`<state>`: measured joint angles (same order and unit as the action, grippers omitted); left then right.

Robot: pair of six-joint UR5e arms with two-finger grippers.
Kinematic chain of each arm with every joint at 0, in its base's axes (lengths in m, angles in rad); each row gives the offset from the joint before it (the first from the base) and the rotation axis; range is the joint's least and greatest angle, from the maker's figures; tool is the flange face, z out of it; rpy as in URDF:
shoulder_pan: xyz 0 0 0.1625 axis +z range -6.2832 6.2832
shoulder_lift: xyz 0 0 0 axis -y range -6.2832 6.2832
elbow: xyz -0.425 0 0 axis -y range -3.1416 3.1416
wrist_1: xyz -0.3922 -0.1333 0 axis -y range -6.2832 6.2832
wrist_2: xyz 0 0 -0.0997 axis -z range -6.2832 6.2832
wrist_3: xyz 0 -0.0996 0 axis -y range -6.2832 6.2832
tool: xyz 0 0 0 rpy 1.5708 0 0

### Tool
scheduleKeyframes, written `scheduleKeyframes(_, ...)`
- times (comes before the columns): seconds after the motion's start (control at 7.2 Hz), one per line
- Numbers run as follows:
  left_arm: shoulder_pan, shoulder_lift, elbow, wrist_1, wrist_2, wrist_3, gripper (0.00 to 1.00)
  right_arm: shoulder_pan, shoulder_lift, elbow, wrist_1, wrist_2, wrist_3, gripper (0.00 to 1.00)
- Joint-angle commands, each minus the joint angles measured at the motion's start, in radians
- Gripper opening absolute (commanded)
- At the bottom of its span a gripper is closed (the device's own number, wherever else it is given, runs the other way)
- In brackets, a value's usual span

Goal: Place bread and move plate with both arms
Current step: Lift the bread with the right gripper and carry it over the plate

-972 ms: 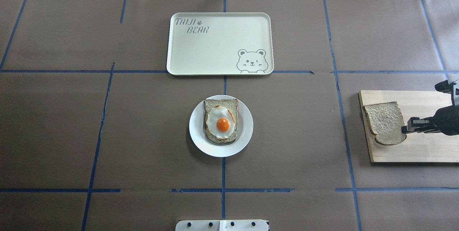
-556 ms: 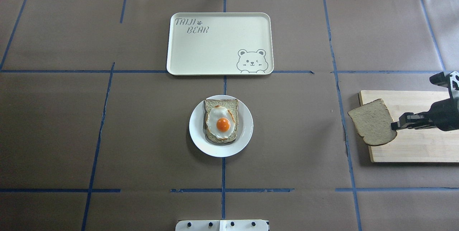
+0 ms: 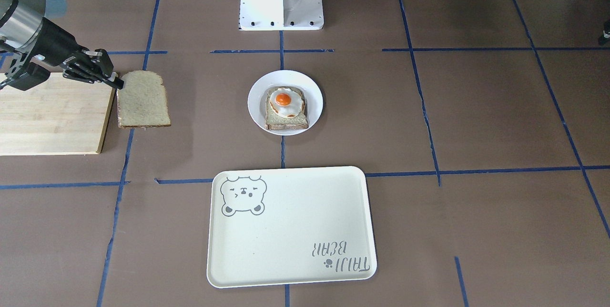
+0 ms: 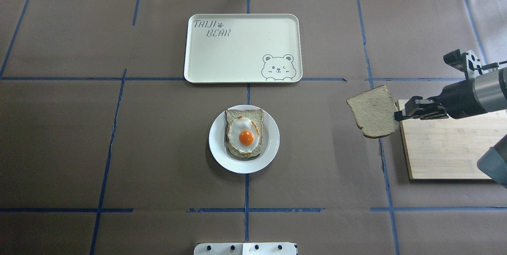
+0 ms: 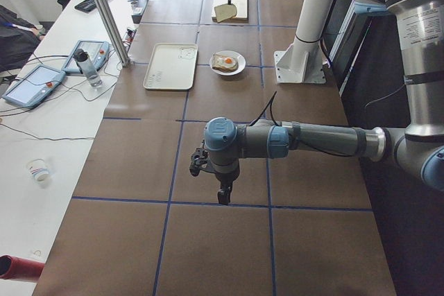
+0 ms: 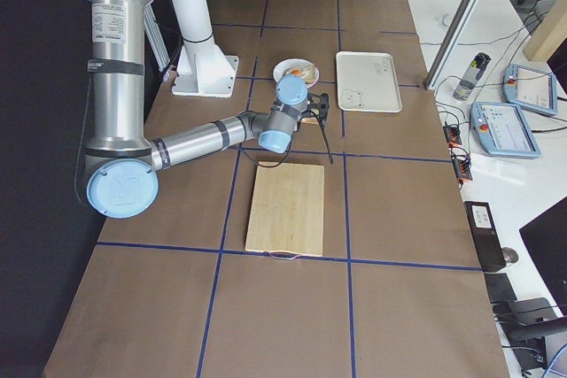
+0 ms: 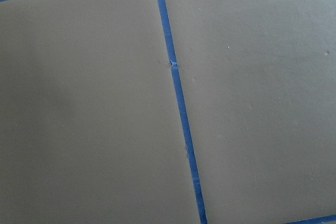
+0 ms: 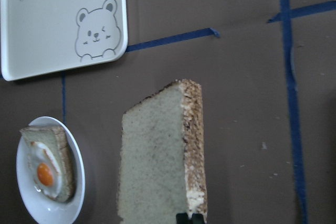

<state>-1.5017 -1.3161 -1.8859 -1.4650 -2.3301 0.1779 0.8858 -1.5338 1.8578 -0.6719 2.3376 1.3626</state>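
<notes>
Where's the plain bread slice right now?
Overhead view, right side: the bread is held by the right claw just past the wooden board's left edge, with the plate further left.

One bread (image 4: 374, 111), one egg-topped slice (image 4: 253, 114), one plate (image 4: 218, 152), one tray (image 4: 237, 49), one board (image 4: 443, 152).

You see the table (image 4: 119, 148) steeply from both long edges, opposite views sharing the plate (image 4: 244, 168) and tray (image 4: 237, 49); two more look along it from the short ends; wrist cameras sit close above it.
</notes>
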Motion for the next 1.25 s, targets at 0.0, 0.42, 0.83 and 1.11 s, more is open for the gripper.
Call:
scheduleKeyframes(0.0,0.0,0.0,-0.002,0.0,0.0,0.0,1.0,-0.132,0.169,0.0,-0.027,-0.152,0.186,0.0)
scheduleKeyframes(0.42,0.0,-0.003,-0.001,0.0,0.0,0.0,1.0,-0.312,0.357,-0.005,-0.195,-0.357,0.233,0.0)
scheduleKeyframes(0.83,0.0,-0.003,0.001,0.0,0.0,0.0,1.0,-0.438,0.365,-0.031,-0.196,-0.524,0.233,0.0)
scheduleKeyframes(1.11,0.0,-0.002,-0.001,0.0,0.0,0.0,1.0,-0.458,0.391,-0.087,-0.184,-0.56,0.228,0.0)
